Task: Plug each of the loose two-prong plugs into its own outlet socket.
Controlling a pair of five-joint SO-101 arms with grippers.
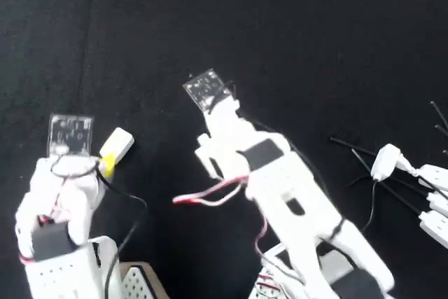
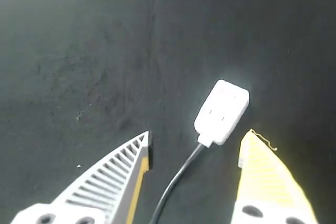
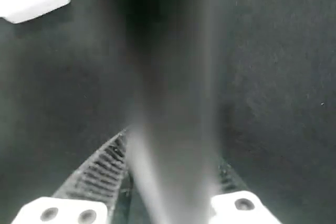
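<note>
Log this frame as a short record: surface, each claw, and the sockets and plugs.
surface: black table
left claw: open, low over the table
at its tips: white socket block, two empty slots facing up, not gripped
cord: black cable runs from the block back between the fingers
right claw: mid-table, a blurred streak in front of it
table's right side: white connectors lying with thin black leads
</note>
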